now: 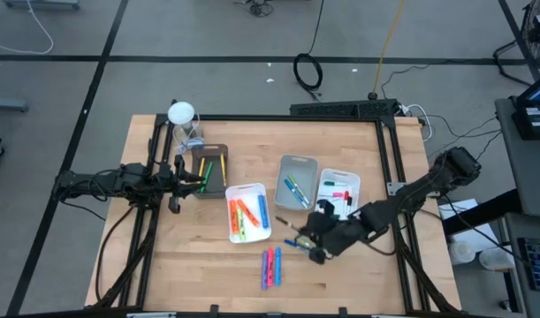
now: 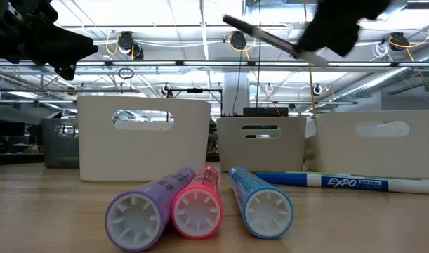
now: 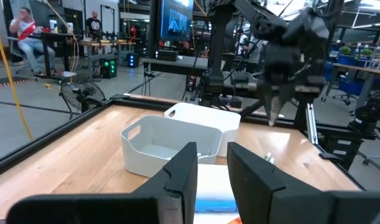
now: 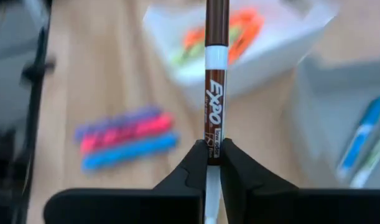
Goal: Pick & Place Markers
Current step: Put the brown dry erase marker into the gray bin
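Though blurred, brown marker [image 4: 216,74] between right hand [image 4: 214,163] fingers.

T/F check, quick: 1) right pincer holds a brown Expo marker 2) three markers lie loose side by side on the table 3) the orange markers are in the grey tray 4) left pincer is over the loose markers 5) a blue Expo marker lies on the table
1) True: the right pincer is shut on the brown Expo marker.
2) True: purple, pink and blue markers.
3) False: orange markers lie in the white tray; the grey tray holds blue and green ones.
4) False: the left pincer is beside the brown tray.
5) True: blue Expo marker.
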Available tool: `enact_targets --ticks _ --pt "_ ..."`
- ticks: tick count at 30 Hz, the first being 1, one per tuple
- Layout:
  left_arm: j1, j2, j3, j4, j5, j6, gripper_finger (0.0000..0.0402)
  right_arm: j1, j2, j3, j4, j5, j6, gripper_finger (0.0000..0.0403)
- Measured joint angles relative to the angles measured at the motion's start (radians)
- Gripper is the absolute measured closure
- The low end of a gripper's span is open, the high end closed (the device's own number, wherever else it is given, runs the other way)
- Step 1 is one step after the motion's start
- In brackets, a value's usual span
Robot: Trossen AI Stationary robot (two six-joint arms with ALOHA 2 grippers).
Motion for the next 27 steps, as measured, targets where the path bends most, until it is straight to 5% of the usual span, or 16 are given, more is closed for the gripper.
enact_targets --ticks 5,13,20,27 --pt "0.000 0.000 0.000 0.000 0.000 0.000 0.0311 -0.076 -0.017 0.000 0.133 0.141 0.053 0.0390" --pt "0.000 0.000 0.000 0.000 0.000 0.000 0.0311 -0.262 -0.017 0.000 0.076 0.141 0.182 0.0390" --pt "0.000 0.000 0.000 0.000 0.000 0.000 0.0311 -0.378 -0.016 -0.003 -0.036 -0.033 0.216 0.0390" --pt "0.000 0.000 0.000 0.000 0.000 0.000 0.0311 -0.389 -0.016 -0.042 -0.044 -0.041 0.217 0.0383"
